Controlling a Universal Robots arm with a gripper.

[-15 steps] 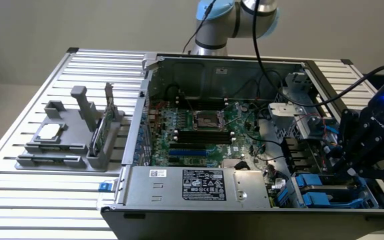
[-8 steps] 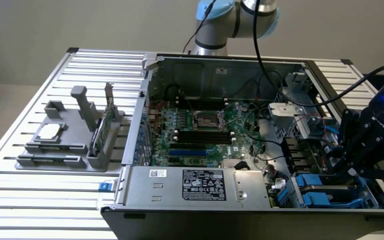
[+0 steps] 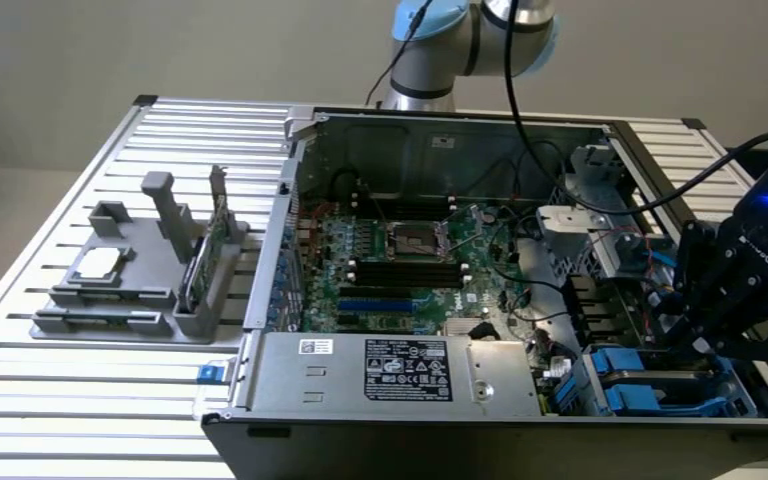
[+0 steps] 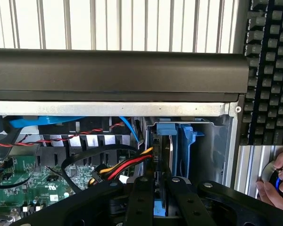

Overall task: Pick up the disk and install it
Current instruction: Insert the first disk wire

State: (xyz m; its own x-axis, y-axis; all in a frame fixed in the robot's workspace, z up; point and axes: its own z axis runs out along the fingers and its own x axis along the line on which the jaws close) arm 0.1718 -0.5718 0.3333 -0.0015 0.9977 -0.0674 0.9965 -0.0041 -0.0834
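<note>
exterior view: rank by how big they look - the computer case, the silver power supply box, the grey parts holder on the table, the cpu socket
1. computer case
2. silver power supply box
3. grey parts holder, which looks nearly as large as the box, so that order is unsure
4. cpu socket

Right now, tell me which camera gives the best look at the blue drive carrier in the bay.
The wrist view. It looks straight into the bay, where the blue drive carrier stands upright just beyond the gripper. The exterior view shows blue carriers only as small shapes at the case's corner on that view's right, partly hidden behind the gripper.
</note>
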